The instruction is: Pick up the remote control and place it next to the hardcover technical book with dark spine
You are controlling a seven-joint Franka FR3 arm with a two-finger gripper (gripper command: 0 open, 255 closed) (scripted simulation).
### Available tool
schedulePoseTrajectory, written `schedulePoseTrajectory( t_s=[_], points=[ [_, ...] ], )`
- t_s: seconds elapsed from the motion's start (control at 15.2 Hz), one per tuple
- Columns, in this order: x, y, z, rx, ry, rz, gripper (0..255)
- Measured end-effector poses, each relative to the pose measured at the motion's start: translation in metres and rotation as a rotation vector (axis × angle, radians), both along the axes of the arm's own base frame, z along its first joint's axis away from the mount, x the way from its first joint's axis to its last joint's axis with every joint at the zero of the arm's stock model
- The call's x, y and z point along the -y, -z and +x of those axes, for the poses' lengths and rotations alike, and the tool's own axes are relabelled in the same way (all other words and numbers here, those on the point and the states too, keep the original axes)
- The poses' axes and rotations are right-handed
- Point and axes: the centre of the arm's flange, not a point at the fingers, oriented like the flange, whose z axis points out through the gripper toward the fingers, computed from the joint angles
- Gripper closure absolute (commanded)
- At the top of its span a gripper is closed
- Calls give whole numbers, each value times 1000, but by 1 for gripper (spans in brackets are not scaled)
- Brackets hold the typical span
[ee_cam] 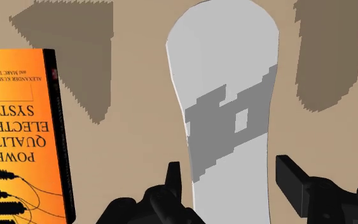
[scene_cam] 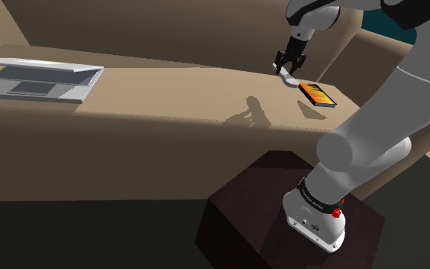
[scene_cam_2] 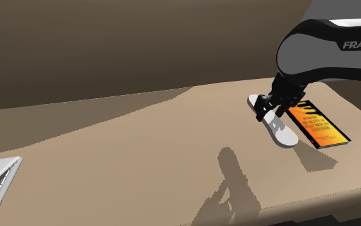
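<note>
All-black two-finger gripper (ee_cam: 231, 175) was open over the pale grey, long rounded remote control (ee_cam: 228, 83), one finger out beyond each long side; remote jutted out past the fingertips, still lying on the tan surface (scene_cam: 167, 99); orange hardcover book with dark spine (ee_cam: 18, 127) lay flat just beside the gripper, parallel to the remote.

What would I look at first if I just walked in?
The bright orange book, flat on the tan surface at the shoulder view's right. Beside it is a grey-white remote with the black hand over it. A grey laptop sits at that view's left.
</note>
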Motion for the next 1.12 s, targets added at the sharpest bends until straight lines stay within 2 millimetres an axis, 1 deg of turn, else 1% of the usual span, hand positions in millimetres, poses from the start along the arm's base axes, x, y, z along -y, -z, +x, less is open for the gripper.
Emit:
schedulePoseTrajectory(
  t_s=[0.2, 0.26, 0.4, 0.46, 0.66, 0.73, 0.79, 0.86, 0.92, 1.12],
  points=[
    [29, -4, -21, 0, 0, 0, 255],
    [39, -6, -32, 0, 0, 0, 255],
    [61, -7, -47, 0, 0, 0, 255],
    [70, -3, -57, 0, 0, 0, 255],
    [102, -5, -81, 0, 0, 0, 255],
    [110, -7, -90, 0, 0, 0, 255],
    [121, -11, -100, 0, 0, 0, 255],
    [132, -7, -107, 1, 0, -1, 255],
    [141, -6, -117, 0, 0, 0, 255],
    [172, -7, -143, 0, 0, 0, 255]
  ],
)
